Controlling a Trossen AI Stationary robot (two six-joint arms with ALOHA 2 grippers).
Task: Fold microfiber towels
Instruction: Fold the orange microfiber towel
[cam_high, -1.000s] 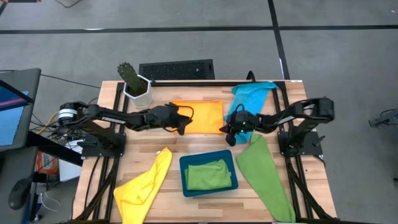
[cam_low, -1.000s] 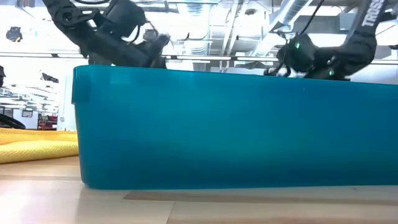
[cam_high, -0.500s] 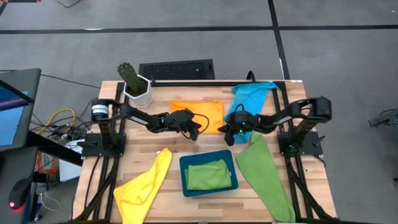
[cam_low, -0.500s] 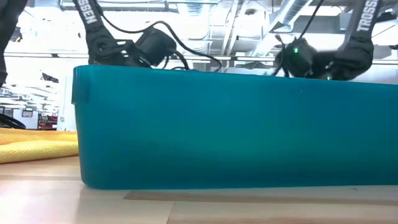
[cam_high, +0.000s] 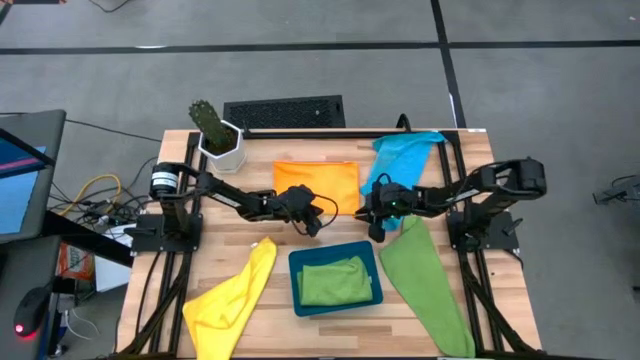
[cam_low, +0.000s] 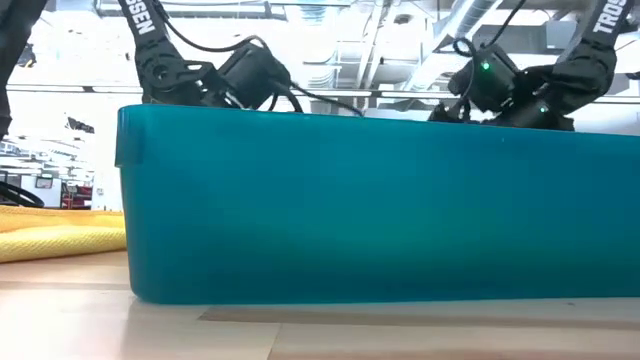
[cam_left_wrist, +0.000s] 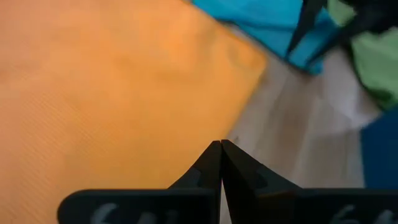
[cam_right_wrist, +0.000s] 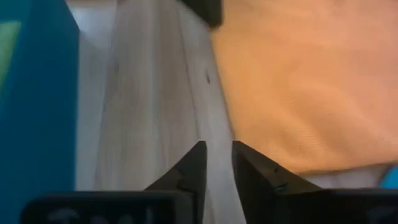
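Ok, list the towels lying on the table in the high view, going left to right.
Yellow towel → orange towel → green towel in the teal tray → blue towel → green towel at the right edge.

The floor is gray with dark lines across it. A wooden table stands on it. Bright lights and pipes hang from the ceiling.
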